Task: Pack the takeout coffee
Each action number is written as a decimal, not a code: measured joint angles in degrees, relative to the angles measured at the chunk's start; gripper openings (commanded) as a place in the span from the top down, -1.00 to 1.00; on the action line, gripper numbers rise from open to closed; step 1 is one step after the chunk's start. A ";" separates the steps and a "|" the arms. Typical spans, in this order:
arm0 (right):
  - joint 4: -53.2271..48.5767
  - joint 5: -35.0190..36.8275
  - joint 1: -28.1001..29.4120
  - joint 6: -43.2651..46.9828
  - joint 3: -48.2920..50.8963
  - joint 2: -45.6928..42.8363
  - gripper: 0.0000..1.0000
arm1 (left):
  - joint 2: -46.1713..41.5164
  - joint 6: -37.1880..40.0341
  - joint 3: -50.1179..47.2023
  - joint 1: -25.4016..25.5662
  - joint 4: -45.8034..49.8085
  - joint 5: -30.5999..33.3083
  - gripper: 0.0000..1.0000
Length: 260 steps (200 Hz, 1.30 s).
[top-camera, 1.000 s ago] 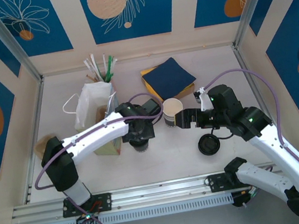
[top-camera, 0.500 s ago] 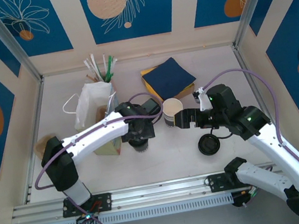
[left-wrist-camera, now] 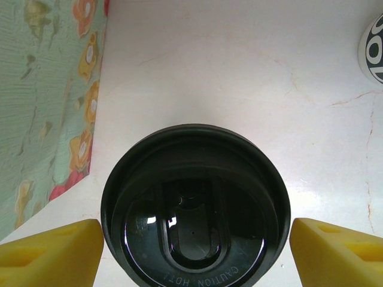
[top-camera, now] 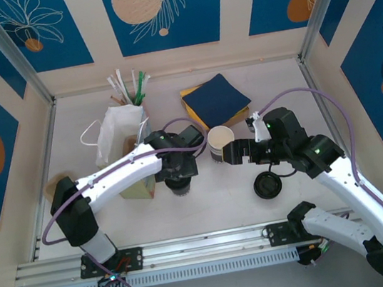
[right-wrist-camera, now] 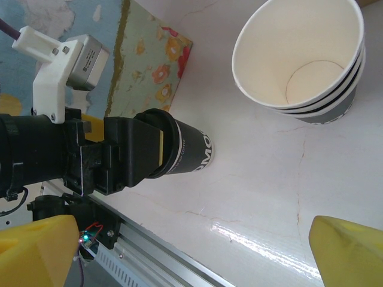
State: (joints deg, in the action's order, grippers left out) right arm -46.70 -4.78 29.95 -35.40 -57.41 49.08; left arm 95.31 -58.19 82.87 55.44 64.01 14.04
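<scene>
Nearest to the arm bases, a loose round black plastic lid (top-camera: pixel 267 185) lies on the pale table (top-camera: pixel 216 212). A little further stands the takeout coffee (left-wrist-camera: pixel 194 197), a dark paper cup under a round black plastic lid, just beside a green floral box (left-wrist-camera: pixel 54 89). The left gripper (left-wrist-camera: pixel 194 251) has its yellow fingertips on both sides of this lid, right at the rim; if they press it, I cannot tell. The right gripper (right-wrist-camera: pixel 191 257) is spread wide and holds nothing, near a stack of empty striped paper cups (right-wrist-camera: pixel 305 60). Further back are a white paper bag (top-camera: pixel 119 129) and dark blue napkins (top-camera: pixel 219 98)
</scene>
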 measured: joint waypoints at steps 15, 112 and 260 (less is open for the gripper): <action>0.00 0.00 0.00 0.02 0.00 0.00 -0.98 | 0.00 0.00 -0.48 -0.15 -0.15 -0.52 -0.62; 1.11 -1.73 0.00 0.02 0.04 0.63 -0.98 | 0.00 0.02 -2.14 -0.63 -0.94 -2.73 -0.56; 1.09 -1.70 0.00 0.00 0.04 0.63 -0.98 | 0.00 0.24 -2.25 -1.38 -0.94 -4.11 -0.55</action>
State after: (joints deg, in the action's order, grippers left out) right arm -45.60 -6.48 29.95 -35.40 -57.36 49.71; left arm 95.31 -57.95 80.62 54.06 63.07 9.93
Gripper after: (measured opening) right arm 0.989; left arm 0.774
